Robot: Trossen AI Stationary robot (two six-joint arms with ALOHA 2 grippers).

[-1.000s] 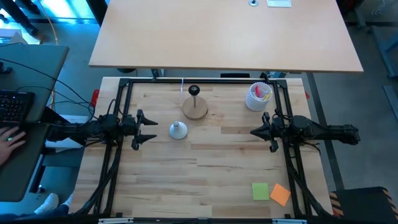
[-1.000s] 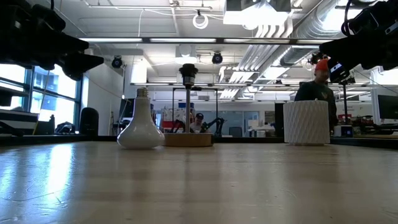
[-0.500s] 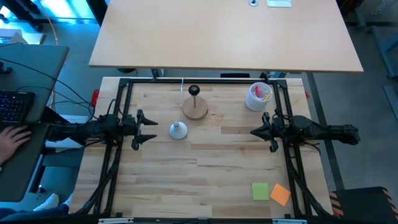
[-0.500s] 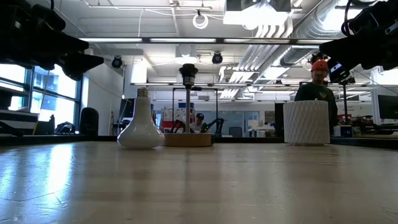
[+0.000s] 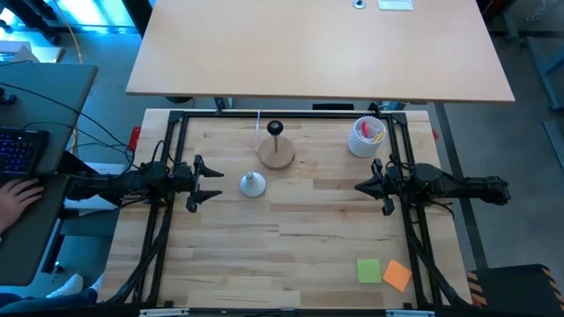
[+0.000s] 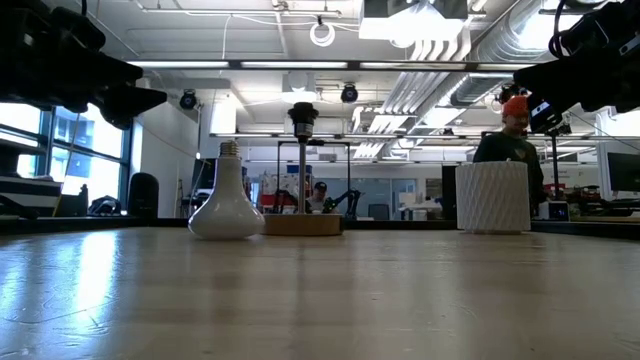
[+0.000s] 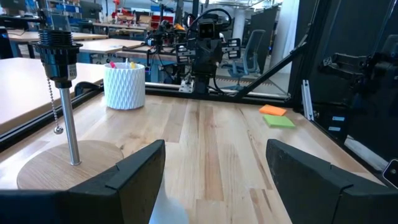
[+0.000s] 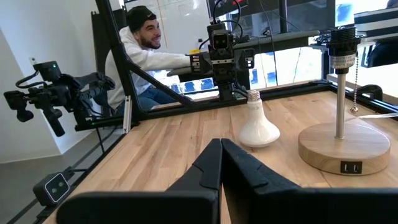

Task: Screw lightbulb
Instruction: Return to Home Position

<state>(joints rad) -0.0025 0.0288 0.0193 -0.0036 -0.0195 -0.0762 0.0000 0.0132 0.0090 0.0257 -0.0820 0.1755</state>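
Arms: we saw one at each side edge of the table (image 5: 300,238).
Left gripper (image 5: 204,183): fingers (image 7: 134,180) spread wide, gripping nothing.
Lightbulb (image 5: 252,184): it stood globe-down on the wood, screw base up, near those spread fingers; the pale blur between them in the left wrist view was, we thought, probably its globe.
Lamp (image 5: 276,151): upright close by, black socket post on a round wooden base.
Right gripper (image 5: 368,186): fingers pressed together, gripping nothing.

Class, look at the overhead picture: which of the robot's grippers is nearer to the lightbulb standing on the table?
Left. The left gripper sits just beside the lightbulb, fingers open toward it. The right gripper is much farther off, on the bulb's opposite side.
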